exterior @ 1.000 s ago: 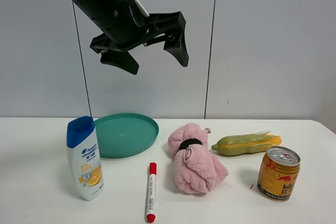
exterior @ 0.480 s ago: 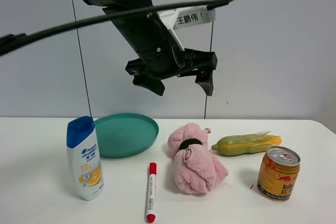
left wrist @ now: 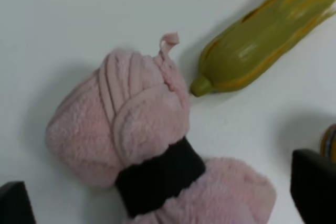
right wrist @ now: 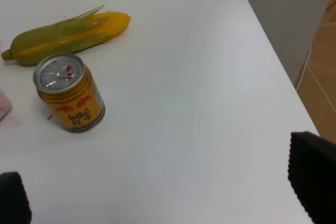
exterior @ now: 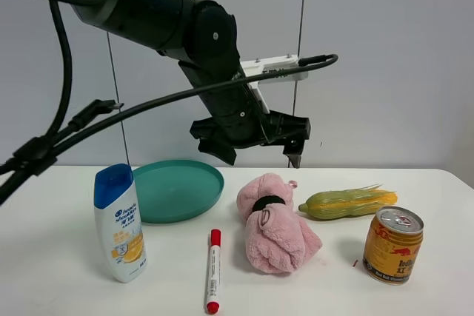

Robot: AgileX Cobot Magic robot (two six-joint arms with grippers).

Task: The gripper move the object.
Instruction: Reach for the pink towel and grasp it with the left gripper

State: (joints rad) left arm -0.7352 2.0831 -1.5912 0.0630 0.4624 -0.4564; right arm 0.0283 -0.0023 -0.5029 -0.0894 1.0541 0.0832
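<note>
Towel bundle (exterior: 274, 226) unmoved; left gripper (exterior: 261, 158), jaws spread, has dropped toward it.

The left claw (exterior: 260, 155) has dropped down and rightward, over the pink towel bundle (exterior: 275, 226).
</note>
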